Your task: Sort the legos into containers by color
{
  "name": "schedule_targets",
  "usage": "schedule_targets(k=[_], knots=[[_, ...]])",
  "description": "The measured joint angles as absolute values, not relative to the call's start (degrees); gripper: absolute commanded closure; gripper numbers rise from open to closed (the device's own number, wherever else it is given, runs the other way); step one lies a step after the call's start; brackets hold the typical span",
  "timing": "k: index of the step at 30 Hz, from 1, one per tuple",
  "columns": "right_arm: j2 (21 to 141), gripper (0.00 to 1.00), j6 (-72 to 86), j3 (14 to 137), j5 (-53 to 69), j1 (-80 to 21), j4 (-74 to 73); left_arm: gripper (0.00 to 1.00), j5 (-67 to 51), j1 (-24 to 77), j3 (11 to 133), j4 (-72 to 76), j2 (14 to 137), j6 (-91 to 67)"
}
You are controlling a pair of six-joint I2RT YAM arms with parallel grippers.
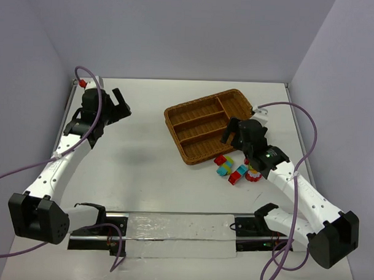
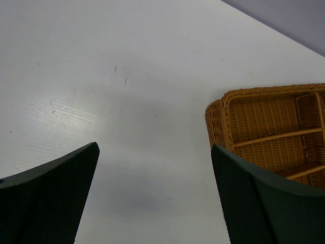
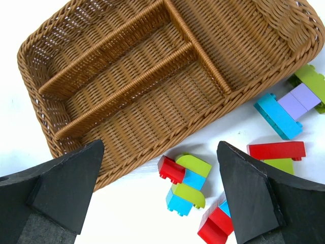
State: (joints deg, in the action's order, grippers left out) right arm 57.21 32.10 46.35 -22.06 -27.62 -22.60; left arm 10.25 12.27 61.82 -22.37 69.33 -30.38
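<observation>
The brown wicker tray (image 1: 200,100) lies right of the table's middle, and its containers (image 3: 152,76) hold no bricks where I can see them. The legos lie on the table by the tray's near side. A joined cluster of red, green and blue bricks (image 3: 190,180) sits just outside the tray (image 3: 28,71). Other legos (image 1: 238,174) lie further right: a red one (image 3: 277,150), a cyan one (image 3: 277,116) and a purple one (image 3: 299,99). My right gripper (image 3: 160,147) hangs open above the cluster. My left gripper (image 2: 155,146) is open over bare table, left of the tray's corner (image 2: 216,117).
Grey walls close in the table on the left, back and right. A silvery strip runs along the near edge between the arm bases. A red-capped fitting (image 1: 82,83) sits on my left arm's wrist.
</observation>
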Motion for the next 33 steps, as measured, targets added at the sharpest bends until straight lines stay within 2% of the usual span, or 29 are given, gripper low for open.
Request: schedule_targets(k=[16, 19, 20, 22, 28, 33], knots=[[57.51, 0.01, 35.65, 44.09, -20.35, -27.67, -25.06, 0.01, 9.14, 12.29, 61.82, -22.34, 67.44, -31.33], [57.43, 0.09, 38.41, 41.35, -20.34, -27.77, -26.56, 0.01, 9.15, 12.29, 61.82, -22.52, 68.01, -31.65], [57.09, 0.19, 39.35, 40.11, -20.32, -27.83, -26.97, 0.01, 9.15, 12.29, 61.82, -22.6, 68.44, -31.84], [55.25, 0.24, 40.59, 37.63, -20.21, -28.0, -27.72, 0.01, 9.11, 12.33, 61.82, -22.83, 69.44, -32.13], [47.02, 0.24, 42.0, 33.61, -19.1, -29.85, -28.77, 0.01, 8.68, 12.43, 61.82, -22.92, 71.2, -32.57], [50.44, 0.24, 41.92, 33.63, -18.91, -32.82, -28.22, 0.01, 8.23, 12.88, 61.82, -22.92, 72.74, -32.87]])
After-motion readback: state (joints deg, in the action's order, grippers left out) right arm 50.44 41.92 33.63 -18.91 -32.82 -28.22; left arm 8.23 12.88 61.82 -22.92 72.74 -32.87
